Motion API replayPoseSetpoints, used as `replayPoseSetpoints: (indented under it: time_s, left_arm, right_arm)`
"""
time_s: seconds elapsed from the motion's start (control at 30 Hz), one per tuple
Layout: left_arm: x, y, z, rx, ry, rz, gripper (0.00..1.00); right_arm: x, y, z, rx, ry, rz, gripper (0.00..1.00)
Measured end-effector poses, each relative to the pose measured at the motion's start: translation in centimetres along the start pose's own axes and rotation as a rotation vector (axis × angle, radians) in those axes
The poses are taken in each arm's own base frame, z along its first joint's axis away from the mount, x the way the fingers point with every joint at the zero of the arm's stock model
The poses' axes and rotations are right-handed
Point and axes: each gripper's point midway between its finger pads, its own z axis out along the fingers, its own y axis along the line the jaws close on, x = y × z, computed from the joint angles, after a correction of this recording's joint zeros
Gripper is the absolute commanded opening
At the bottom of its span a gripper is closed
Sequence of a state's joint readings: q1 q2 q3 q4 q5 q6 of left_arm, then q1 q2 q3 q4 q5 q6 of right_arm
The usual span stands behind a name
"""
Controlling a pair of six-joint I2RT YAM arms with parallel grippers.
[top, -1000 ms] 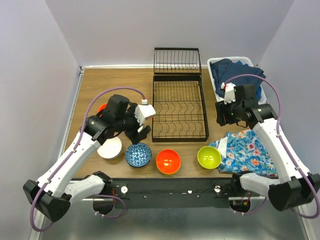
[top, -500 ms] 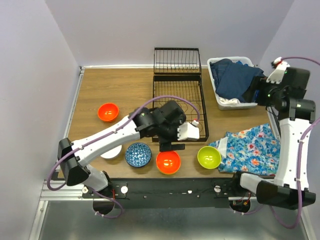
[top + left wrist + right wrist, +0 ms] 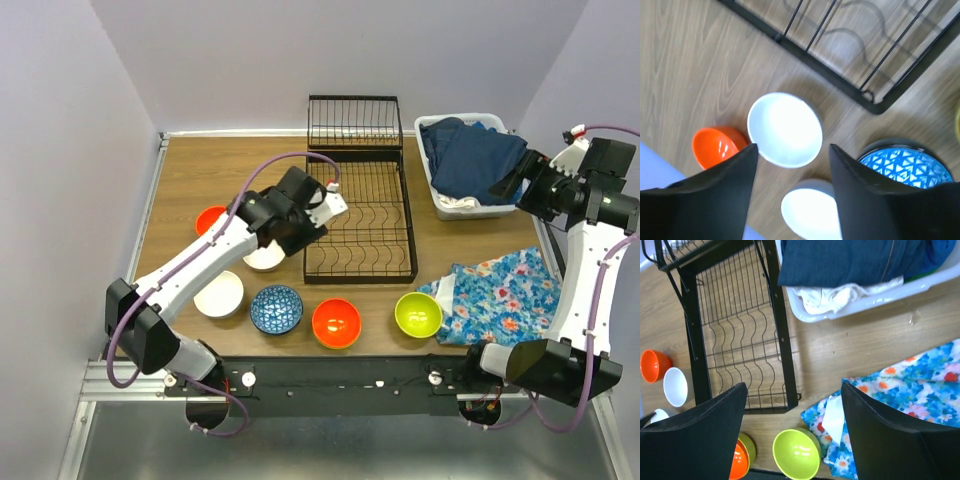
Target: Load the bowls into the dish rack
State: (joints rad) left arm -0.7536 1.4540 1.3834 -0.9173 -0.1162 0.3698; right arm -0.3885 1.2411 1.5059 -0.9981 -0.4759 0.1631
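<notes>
Six bowls stand on the table and none in the dish rack [image 3: 358, 215].

Top external view.
- Left gripper [image 3: 303, 228]: hangs by the rack's near left corner, over the white bowl [image 3: 262, 261], which sits just beside the rack's left side.
- Other bowls: far orange bowl [image 3: 208, 218], pale bowl [image 3: 219, 295], blue patterned bowl [image 3: 277, 308], near orange bowl [image 3: 336, 323] and lime bowl [image 3: 418, 314]. The last four lie in a row toward the near edge.
- Right gripper [image 3: 512, 182]: raised beside the laundry tub [image 3: 455, 210], well apart from every bowl. The left arm is judged nearer.

Left wrist view.
- Left gripper [image 3: 792, 148]: fingers [image 3: 720, 195] spread wide, nothing between them.
- White bowl [image 3: 785, 129]: directly below the gap, mouth up. It is round, so no long axis governs. A rim pinch likely calls for a small sideways shift before descent.
- Dish rack [image 3: 867, 95]: its corner lies beyond the bowl, close by.

Right wrist view.
- Right gripper [image 3: 794, 386]: fingers [image 3: 895, 435] spread, empty.
- Dish rack [image 3: 740, 340]: below and to the left.
- Lime bowl [image 3: 796, 452]: at the bottom edge, beside the floral cloth [image 3: 910, 375].
</notes>
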Motion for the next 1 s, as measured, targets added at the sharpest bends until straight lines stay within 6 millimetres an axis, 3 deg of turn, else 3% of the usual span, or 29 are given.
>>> replayPoseSetpoints:
  time_s: [0.1,0.23,0.37,0.53,0.77,1.0]
  left_arm:
    - [1.9,1.6,-0.2,-0.02,0.049,-0.056,0.57]
    - [4.6,1.6,1.1,-0.011,0.12,-0.096,0.57]
    - [8.0,1.8,3.0,0.008,0.222,-0.17,0.56]
    - [10.2,2.9,4.8,0.021,0.278,-0.26,0.57]
    - [8.8,1.7,5.6,0.09,0.22,-0.31,0.56]
    - [7.9,0.0,5.9,0.172,0.188,-0.343,0.48]
  right_arm:
    - [1.3,-0.3,0.5,-0.002,0.03,0.016,0.82]
    - [2.6,-0.7,1.0,-0.001,0.06,0.031,0.82]
    - [2.6,-0.8,1.0,0.0,0.06,0.021,0.82]
    - [2.6,-1.0,1.0,0.007,0.058,0.007,0.82]
    - [2.6,-1.5,1.0,0.029,0.057,-0.013,0.82]
    - [3.2,-2.1,1.4,0.044,0.073,-0.017,0.81]
